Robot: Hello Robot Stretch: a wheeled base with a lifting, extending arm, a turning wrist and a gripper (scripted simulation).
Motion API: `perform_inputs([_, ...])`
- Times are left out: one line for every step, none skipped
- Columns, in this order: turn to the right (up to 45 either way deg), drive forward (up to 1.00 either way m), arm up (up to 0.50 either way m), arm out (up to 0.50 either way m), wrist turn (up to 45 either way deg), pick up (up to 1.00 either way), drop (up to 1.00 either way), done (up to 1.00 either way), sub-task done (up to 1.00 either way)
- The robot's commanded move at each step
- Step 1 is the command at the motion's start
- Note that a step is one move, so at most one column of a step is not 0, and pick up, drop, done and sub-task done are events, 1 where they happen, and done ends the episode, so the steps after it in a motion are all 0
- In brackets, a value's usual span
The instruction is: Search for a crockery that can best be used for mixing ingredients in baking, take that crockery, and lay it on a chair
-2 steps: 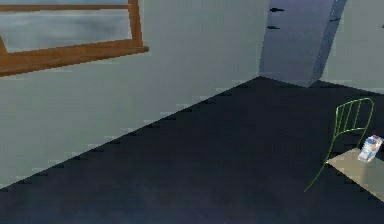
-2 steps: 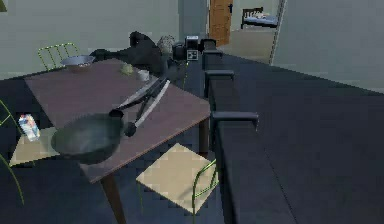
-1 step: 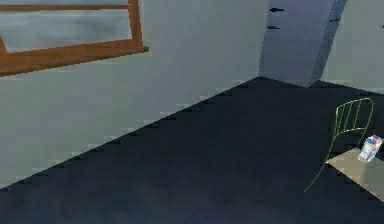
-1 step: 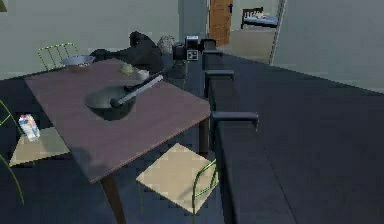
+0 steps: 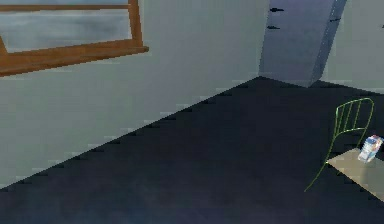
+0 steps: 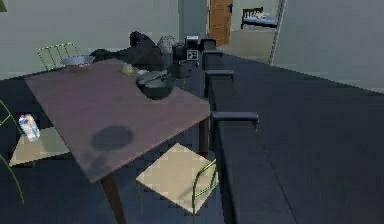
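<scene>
A dark round bowl (image 6: 153,88) hangs at the far end of my gripper (image 6: 170,72), above the brown table (image 6: 90,110). Its round shadow lies apart from it on the tabletop, so the gripper holds the bowl clear of the table. The dark arm bar (image 6: 224,140) rises from the bottom edge along the table's right side. A chair with a tan seat (image 6: 178,175) stands at the table's near corner. Another green wire chair (image 6: 35,148) stands at the table's left and carries a small white carton (image 6: 28,125); the same chair (image 5: 355,150) and carton (image 5: 371,148) are at the forward view's right.
A grey bowl (image 6: 78,62), a small yellowish thing (image 6: 127,68) and a dark heap (image 6: 140,45) lie at the table's far end, with a third green chair (image 6: 58,50) behind. An open doorway (image 6: 230,25) is beyond. Ahead are dark floor, a wood-framed window (image 5: 70,40) and a blue-grey cabinet (image 5: 300,40).
</scene>
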Motion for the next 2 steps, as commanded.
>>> perform_inputs([0.0, 0.0, 0.0, 0.0, 39.0, 0.0, 0.0, 0.0, 0.0])
perform_inputs([0.0, 0.0, -0.38, 0.0, 0.0, 0.0, 0.0, 0.0, 0.0])
